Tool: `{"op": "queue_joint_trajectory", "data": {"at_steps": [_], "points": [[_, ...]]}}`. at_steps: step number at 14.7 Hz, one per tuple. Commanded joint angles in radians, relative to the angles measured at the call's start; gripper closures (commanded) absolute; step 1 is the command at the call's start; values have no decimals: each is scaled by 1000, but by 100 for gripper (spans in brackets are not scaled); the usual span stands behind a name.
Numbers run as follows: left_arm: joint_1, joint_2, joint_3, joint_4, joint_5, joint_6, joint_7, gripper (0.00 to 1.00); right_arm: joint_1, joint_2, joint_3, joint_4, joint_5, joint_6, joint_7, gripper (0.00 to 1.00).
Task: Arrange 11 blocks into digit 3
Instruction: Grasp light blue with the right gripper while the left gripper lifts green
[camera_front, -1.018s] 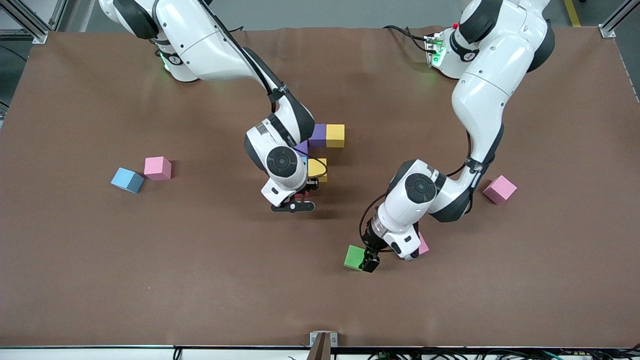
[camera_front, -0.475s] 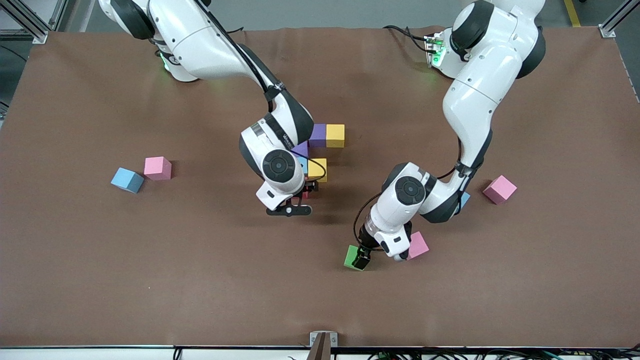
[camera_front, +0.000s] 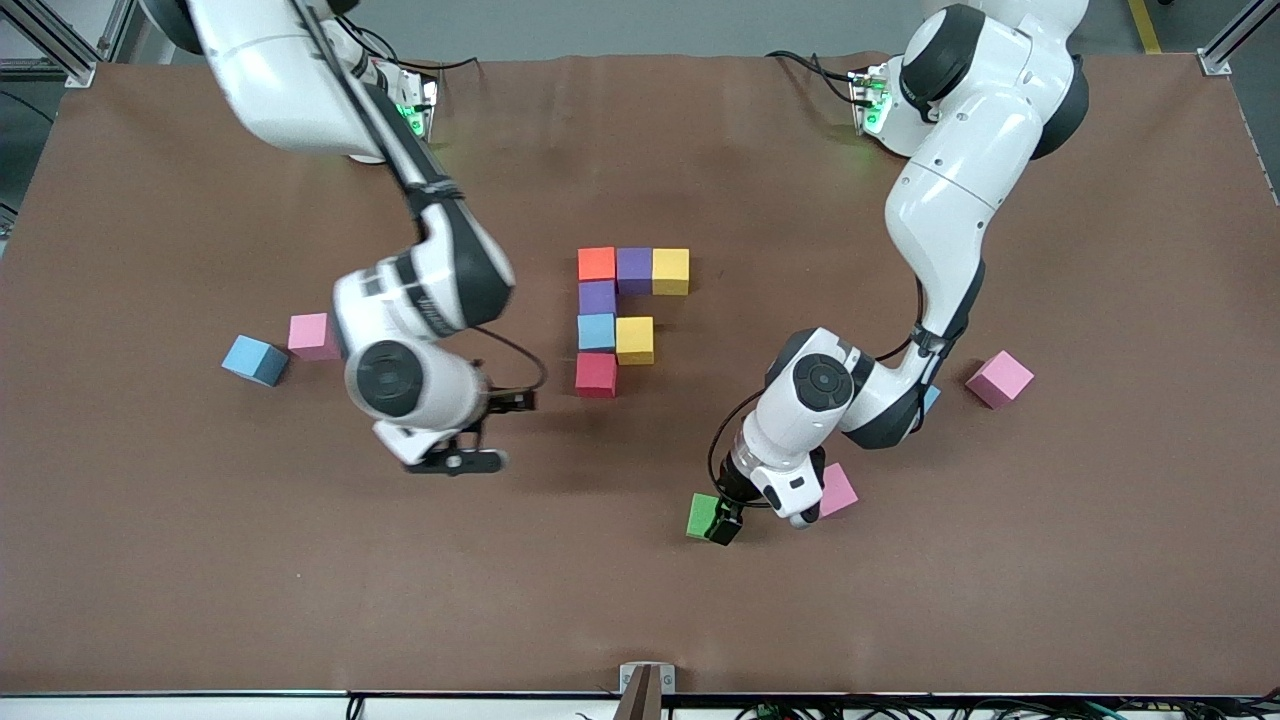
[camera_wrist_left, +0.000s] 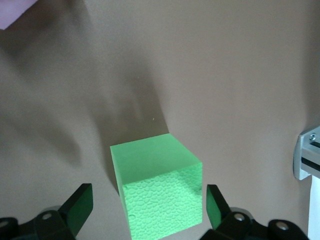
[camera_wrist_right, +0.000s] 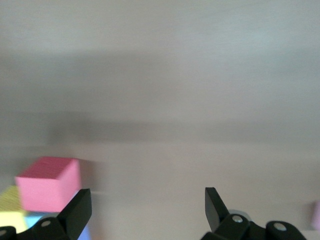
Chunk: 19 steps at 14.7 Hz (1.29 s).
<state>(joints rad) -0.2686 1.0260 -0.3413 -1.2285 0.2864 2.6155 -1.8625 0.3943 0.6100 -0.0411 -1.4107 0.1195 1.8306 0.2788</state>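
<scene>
Right gripper empty, jaws spread, over bare table toward the right arm's end from the digit 3, seven cubes built. Left gripper open astride green block, nearer the camera than the digit. Step: grasping green. Next: clamp, lift.

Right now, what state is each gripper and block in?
left gripper: open, astride the green block, not yet closed.
right gripper: open, empty, over bare table.
digit 3: unfinished, seven blocks touching.
loose blocks: resting on the table.
</scene>
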Motion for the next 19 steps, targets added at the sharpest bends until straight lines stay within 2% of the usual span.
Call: {"op": "queue_joint_trajectory", "data": {"at_steps": [1,6,9,12,13,14,16,17,19], "points": [[-14,34,10,38,-19,33,26,0,-107,-146,21,-225,-40,64,-139,0],[-14,89,8,95,-23,49,22,0,-305,-271,20,-448,-49,150,-409,0],[-12,111,7,115,-29,49,22,0,-415,-351,21,-601,-73,286,-551,0],[-18,109,10,112,-30,49,19,3,-537,-365,20,-633,-73,309,-612,0],[-18,105,8,109,-32,44,20,12,-567,-363,21,-634,-73,312,-612,0],[-18,101,5,107,-32,40,23,27,-590,-363,21,-640,-73,331,-612,0],[-18,97,4,104,-30,38,23,55,-623,-365,21,-698,-73,448,-609,0],[-18,94,4,101,-32,35,22,66,-627,-366,20,-726,-70,511,-598,0],[-18,68,4,90,-30,2,19,82,-637,-366,10,-746,-70,527,-538,0]]}}
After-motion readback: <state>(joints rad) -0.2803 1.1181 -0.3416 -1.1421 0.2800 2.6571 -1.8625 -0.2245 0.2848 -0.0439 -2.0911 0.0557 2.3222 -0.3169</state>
